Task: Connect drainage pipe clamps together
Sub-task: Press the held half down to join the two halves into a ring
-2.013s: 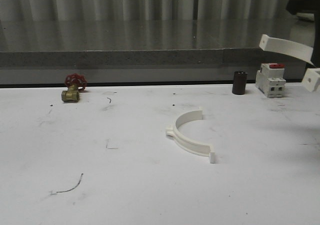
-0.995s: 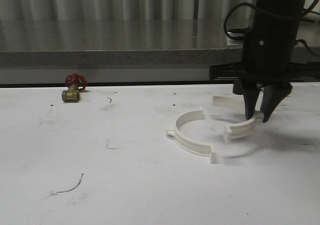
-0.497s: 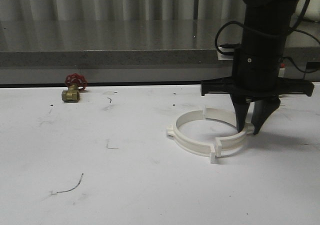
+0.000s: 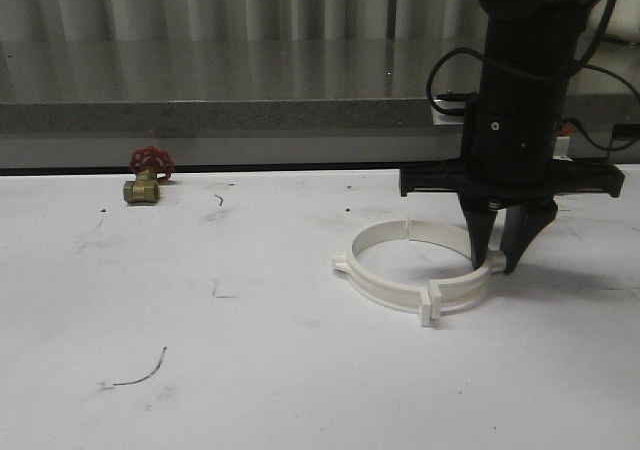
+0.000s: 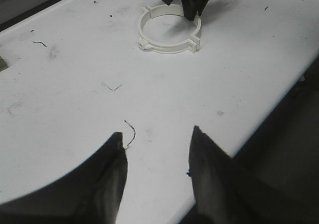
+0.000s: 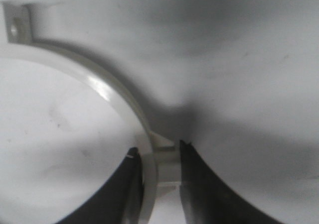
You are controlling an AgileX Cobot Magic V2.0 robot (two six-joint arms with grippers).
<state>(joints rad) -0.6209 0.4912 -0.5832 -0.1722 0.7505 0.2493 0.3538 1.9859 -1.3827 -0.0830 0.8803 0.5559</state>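
Since a second ago my right gripper [image 4: 497, 262] has carried its half-ring [image 4: 462, 245] down and leftward, and half a second back the near end tabs were not quite in line; now they meet, so the two drainage pipe clamps [image 4: 412, 267] read as one closed ring lying on the desk [image 4: 250, 350], right of centre. I judge the halves seated at the near joint; the far joint looks closed too, though I cannot confirm it has snapped. On the right wrist camera the gripper [image 6: 158, 157] is clenched on the band of that half-ring [image 6: 107, 92], one finger inside the curve, one outside. My left gripper [image 5: 157, 139] hangs released over bare desk nearer the front edge, holding nothing. Next I'd let go and lift away.
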